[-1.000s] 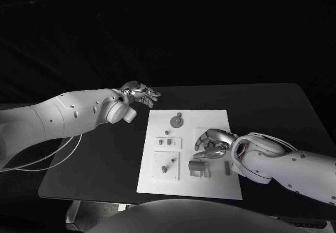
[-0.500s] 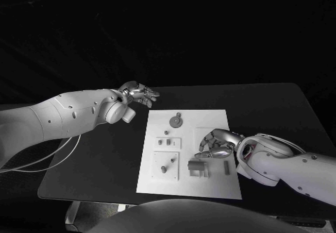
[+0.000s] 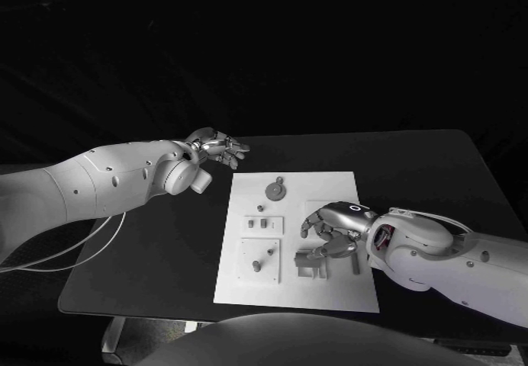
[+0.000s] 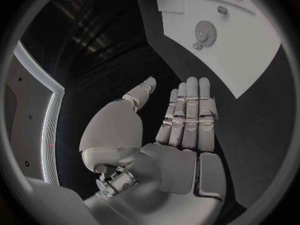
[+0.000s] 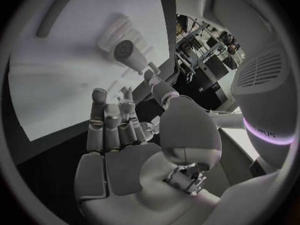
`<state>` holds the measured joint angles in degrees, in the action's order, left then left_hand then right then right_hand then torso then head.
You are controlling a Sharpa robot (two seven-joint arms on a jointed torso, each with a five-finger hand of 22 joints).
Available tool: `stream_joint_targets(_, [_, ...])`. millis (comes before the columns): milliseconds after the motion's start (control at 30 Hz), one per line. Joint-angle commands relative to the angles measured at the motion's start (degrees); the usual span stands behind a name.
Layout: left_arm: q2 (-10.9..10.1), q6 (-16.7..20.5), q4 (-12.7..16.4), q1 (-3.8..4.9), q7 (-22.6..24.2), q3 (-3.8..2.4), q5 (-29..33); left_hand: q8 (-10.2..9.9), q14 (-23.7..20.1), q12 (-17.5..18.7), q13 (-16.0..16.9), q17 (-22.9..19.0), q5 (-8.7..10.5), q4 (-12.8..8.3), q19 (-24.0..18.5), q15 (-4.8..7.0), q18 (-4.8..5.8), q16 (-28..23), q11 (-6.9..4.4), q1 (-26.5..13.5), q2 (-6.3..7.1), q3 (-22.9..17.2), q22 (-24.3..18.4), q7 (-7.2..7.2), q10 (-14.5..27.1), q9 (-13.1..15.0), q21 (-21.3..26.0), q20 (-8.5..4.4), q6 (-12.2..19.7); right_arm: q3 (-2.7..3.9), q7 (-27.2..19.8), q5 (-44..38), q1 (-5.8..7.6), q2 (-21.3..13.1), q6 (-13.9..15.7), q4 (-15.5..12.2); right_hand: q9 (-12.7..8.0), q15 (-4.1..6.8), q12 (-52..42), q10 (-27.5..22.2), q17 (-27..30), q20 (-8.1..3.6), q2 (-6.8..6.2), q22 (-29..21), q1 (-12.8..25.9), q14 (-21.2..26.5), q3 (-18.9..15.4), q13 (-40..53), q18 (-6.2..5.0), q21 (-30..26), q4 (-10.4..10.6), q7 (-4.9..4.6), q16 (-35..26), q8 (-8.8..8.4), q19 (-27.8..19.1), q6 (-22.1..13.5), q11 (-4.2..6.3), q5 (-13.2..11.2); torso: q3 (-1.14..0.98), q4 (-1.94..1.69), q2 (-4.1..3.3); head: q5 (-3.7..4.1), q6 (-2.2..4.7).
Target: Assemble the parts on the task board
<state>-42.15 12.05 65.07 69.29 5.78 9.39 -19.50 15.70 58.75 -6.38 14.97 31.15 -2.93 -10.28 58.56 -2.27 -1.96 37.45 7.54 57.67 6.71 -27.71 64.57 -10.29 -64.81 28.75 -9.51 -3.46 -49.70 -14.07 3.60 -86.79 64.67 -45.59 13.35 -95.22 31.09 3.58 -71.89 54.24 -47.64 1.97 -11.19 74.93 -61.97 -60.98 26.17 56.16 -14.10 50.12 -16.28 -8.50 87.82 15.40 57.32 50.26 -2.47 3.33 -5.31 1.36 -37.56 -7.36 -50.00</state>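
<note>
Over the task board (image 3: 295, 297), right hand (image 3: 333, 231) with curled, empty fingers; left hand (image 3: 220, 146) beside it, fingers together.

Lab: black table (image 3: 429, 175), equipment racks (image 5: 203, 42) behind.

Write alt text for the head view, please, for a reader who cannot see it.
The right hand reaches over the white task board on a black table, its fingers above a grey part. The left hand hovers off the board's far left corner, holding nothing.
</note>
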Motion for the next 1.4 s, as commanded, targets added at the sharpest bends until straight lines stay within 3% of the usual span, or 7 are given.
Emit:
stream_joint_targets(33, [0.07,-0.49,0.13,0.05,0.51,-0.03,-0.10,0.32,0.16,-0.21,-0.09,0.10,0.02,0.29,-0.18,-0.05,-0.55,-0.29,0.02,-0.14,0.17,-0.08,0.10,0.12,0.54,-0.09,0.35,0.11,0.40,-0.06,-3.09,-9.04,-0.07,0.36,-0.55,-0.29,-0.33,0.03,0.03,-0.30,0.04,0.56,-1.18,0.84,0.27,0.39,-0.21,-0.14,-0.90,-0.42,0.15,-0.06,-0.25,-0.65,-0.03,-0.91,0.19,-0.22,-0.08,0.01,-0.01,-0.09,0.00])
stream_joint_targets(333, [0.03,-0.60,0.12,0.05,0.42,-0.03,-0.10,0.34,0.16,-0.22,-0.09,0.14,0.02,0.27,-0.18,-0.04,-0.55,-0.32,0.02,-0.11,0.18,-0.07,0.11,0.12,0.54,-0.09,0.36,0.11,0.41,-0.14,-1.24,-11.07,-0.38,1.01,-1.43,-0.44,-0.55,-0.20,-0.13,-0.53,0.01,0.56,-3.10,0.88,3.76,0.65,0.54,-0.29,-0.90,-0.48,2.89,-0.36,0.00,-0.18,0.11,0.47,-0.05,-0.22,-0.06,-0.02,-0.02,-0.10,0.00])
stream_joint_targets(633, [-0.05,-0.59,0.15,0.05,0.33,-0.02,-0.10,0.35,0.17,-0.23,-0.10,0.17,0.02,0.27,-0.18,-0.04,-0.55,-0.34,0.02,-0.11,0.19,-0.06,0.13,0.12,0.55,-0.10,0.37,0.11,0.41,-0.14,1.54,-15.75,-2.25,1.87,-1.95,0.49,-0.66,-0.01,-0.36,-0.63,-0.02,0.32,-4.19,0.99,5.85,0.74,1.09,-0.37,-0.90,-0.38,4.93,-0.06,0.32,0.17,0.07,1.38,0.18,-0.23,-0.09,-0.07,-0.02,-0.33,0.00])
stream_joint_targets(1033, [-0.06,-0.67,0.18,0.05,0.28,-0.01,-0.10,0.37,0.17,-0.24,-0.11,0.23,0.02,0.27,-0.18,-0.05,-0.55,-0.38,0.02,-0.10,0.20,-0.04,0.16,0.12,0.56,-0.10,0.39,0.12,0.43,-0.13,2.33,-17.53,-2.45,2.14,-2.56,1.13,-0.48,0.33,-0.56,-0.57,-0.04,0.14,-4.08,1.06,5.51,0.70,1.55,-0.39,-0.90,-0.21,5.12,0.38,0.55,0.78,0.09,2.58,0.59,-0.22,-0.06,-0.02,-0.01,-0.26,0.00])
stream_joint_targets(1400, [-0.09,-0.68,0.20,0.05,0.22,0.01,-0.10,0.39,0.17,-0.25,-0.12,0.28,0.02,0.28,-0.18,-0.05,-0.55,-0.43,0.03,-0.10,0.20,-0.03,0.18,0.12,0.57,-0.11,0.42,0.12,0.44,-0.13,1.89,-17.91,-2.92,2.74,-3.80,2.13,-0.37,0.61,-0.73,-0.50,-0.03,0.04,-3.26,1.11,3.94,0.71,1.90,-0.43,-0.90,0.03,3.98,0.67,0.75,1.12,0.03,3.27,0.88,-0.23,-0.04,-0.05,-0.03,-0.37,0.00])
